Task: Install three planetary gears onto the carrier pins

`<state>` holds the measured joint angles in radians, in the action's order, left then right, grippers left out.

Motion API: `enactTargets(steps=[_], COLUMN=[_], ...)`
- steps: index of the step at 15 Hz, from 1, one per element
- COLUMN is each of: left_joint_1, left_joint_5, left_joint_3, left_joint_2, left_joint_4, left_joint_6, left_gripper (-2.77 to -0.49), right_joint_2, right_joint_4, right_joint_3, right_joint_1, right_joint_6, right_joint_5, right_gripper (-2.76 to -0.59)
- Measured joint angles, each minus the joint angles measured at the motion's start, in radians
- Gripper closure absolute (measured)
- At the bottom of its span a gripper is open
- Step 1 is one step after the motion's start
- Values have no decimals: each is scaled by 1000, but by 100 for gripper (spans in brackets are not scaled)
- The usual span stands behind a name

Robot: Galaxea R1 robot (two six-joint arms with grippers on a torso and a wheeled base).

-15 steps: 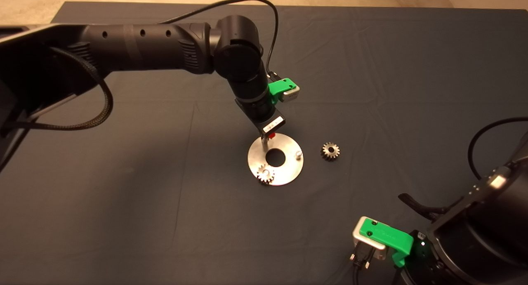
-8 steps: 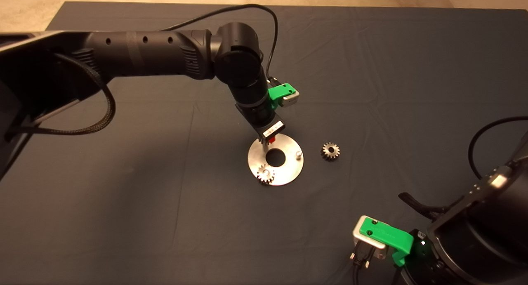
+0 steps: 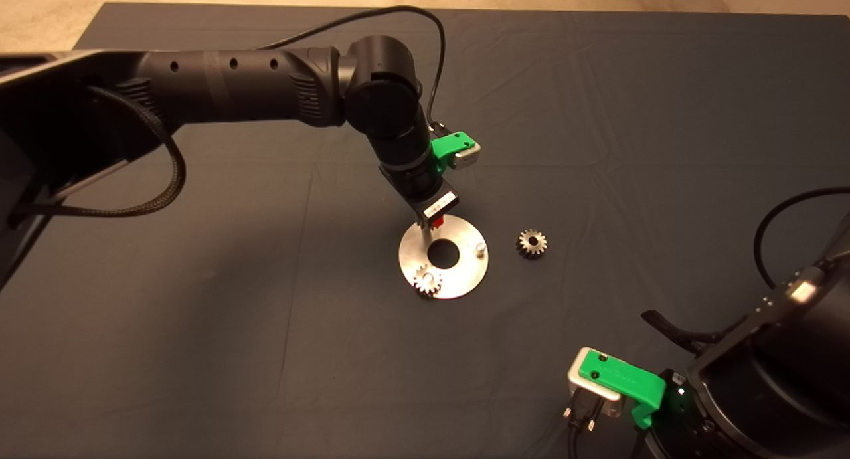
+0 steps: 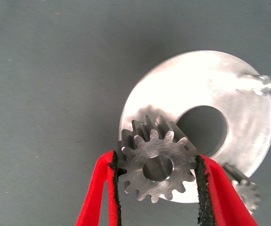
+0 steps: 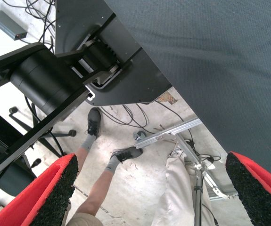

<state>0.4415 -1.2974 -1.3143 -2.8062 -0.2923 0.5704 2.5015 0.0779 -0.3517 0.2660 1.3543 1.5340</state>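
Left gripper (image 4: 156,172) has a planetary gear (image 4: 157,165) pinched by its teeth, over the far-left carrier pin on the disc (image 3: 468,273). Small stiff steel, probably slick, so gripping across the teeth makes sense. Right gripper (image 5: 151,188) sits parked near-right, fingers wide.

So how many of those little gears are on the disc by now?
One gear sits on the disc. The left gripper holds a second gear over its pin. The third gear lies on the mat beside the bare pin. The right gripper waits, open.
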Motion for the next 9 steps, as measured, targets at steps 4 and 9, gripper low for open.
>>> enactTargets(steps=[4,9], left_joint_1=[0,-4], left_joint_5=[1,12], left_joint_3=[-16,-17], left_joint_2=[0,1], left_joint_4=[0,0], left_joint_6=[-12,-13], left_gripper=[-69,-69], right_joint_2=[0,0], right_joint_4=[0,0], right_joint_3=[0,1], right_joint_1=[0,0], right_joint_6=[0,0], right_joint_5=[0,0], right_gripper=[-233,-233])
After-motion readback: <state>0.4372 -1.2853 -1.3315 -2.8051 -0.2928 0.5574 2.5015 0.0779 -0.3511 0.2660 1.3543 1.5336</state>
